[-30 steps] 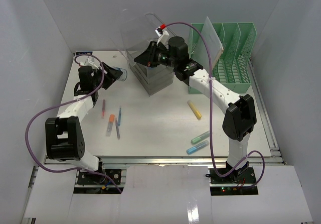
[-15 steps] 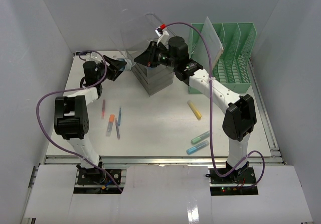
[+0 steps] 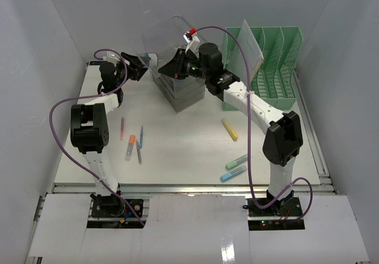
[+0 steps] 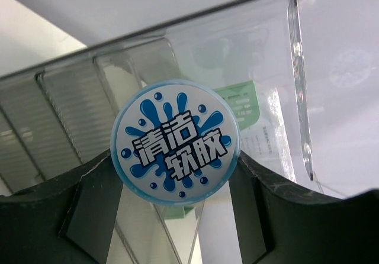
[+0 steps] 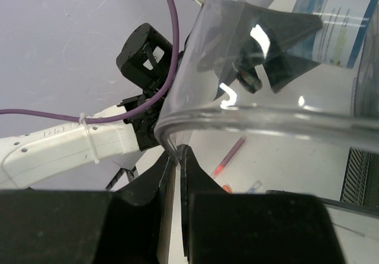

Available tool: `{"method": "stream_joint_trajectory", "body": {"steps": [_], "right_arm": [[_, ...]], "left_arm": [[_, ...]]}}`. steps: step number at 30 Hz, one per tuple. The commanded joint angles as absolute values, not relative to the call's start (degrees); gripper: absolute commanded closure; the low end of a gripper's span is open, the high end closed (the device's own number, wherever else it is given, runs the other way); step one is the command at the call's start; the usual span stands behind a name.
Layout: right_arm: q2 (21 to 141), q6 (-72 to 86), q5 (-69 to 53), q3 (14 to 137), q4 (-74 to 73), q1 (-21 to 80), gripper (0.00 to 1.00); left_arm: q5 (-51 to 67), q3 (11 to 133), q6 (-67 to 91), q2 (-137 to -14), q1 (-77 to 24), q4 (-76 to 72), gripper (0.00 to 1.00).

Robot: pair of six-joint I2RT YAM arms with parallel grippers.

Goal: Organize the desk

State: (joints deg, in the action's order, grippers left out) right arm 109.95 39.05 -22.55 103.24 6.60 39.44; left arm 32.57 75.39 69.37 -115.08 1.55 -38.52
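The white desk holds a clear storage box at the back. My right gripper is shut on the rim of the box's clear lid and holds it tilted up; in the right wrist view the jaws pinch the lid's edge. My left gripper is gripping a small round tub with a blue and white splash label, held just left of the box. The tub sits between the fingers, with the clear box wall behind it.
Several pens lie at the left of the desk. A yellow highlighter, a green one and a blue one lie at the right. A green file rack stands at the back right.
My left arm has swung toward the back of the desk, carrying the round tub up next to the box. The right arm and the lid have not moved.
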Motion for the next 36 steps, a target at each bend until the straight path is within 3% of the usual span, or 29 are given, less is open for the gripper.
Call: {"method": "stream_joint_trajectory", "body": {"steps": [1, 11, 16, 22, 29, 36], "right_arm": [[107.9, 40.3, -25.1, 105.4, 10.2, 39.6, 0.92], [108.2, 40.3, -25.3, 105.5, 10.4, 39.5, 0.92], [108.0, 40.3, -25.3, 105.2, 10.3, 39.4, 0.92], [107.8, 40.3, -25.2, 105.1, 10.4, 39.4, 0.92], [107.4, 40.3, -25.0, 104.7, 10.4, 39.4, 0.92], [106.8, 40.0, -24.8, 104.3, 10.5, 39.4, 0.92]], "left_arm": [[32.6, 81.1, 73.1, -117.2, 1.0, -43.0, 0.7], [31.8, 90.1, 69.8, -121.0, -2.9, -34.7, 0.64], [30.5, 91.9, 67.2, -120.9, -3.5, -29.3, 0.38], [29.9, 92.6, 63.4, -119.3, -3.6, -25.0, 0.18], [29.9, 92.4, 61.3, -117.6, -3.6, -23.4, 0.1], [29.9, 89.6, 60.6, -114.4, -3.6, -23.1, 0.09]]}}
